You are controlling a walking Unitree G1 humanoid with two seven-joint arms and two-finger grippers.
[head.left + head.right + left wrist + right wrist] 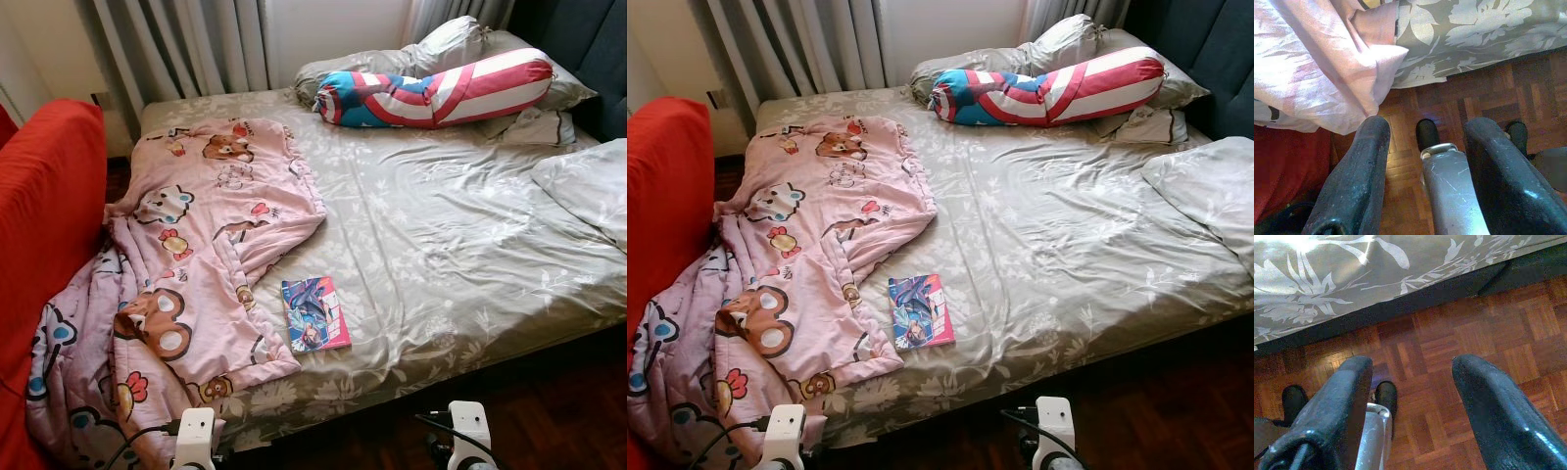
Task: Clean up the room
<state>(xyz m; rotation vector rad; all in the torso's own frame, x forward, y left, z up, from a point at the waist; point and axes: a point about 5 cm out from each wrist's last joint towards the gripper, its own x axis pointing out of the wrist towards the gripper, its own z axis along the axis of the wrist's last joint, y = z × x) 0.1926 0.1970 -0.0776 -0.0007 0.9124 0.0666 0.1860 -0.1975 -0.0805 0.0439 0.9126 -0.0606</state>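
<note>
With both our left hand (pixel 1422 161) and right hand (pixel 1413 396) hanging open above the parquet floor (pixel 1449 333), we should reach for the comic book (pixel 315 313) near the bed's (pixel 470 245) front edge, beside the pink cartoon blanket (pixel 196 245), pinching its spine flat.

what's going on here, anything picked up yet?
Nothing yet. The robot stands at the side of an unmade bed. Left hand and right hand both hang open and empty over the parquet floor. A pink cartoon blanket slumps off the bed's edge, with a comic book lying beside it.
</note>
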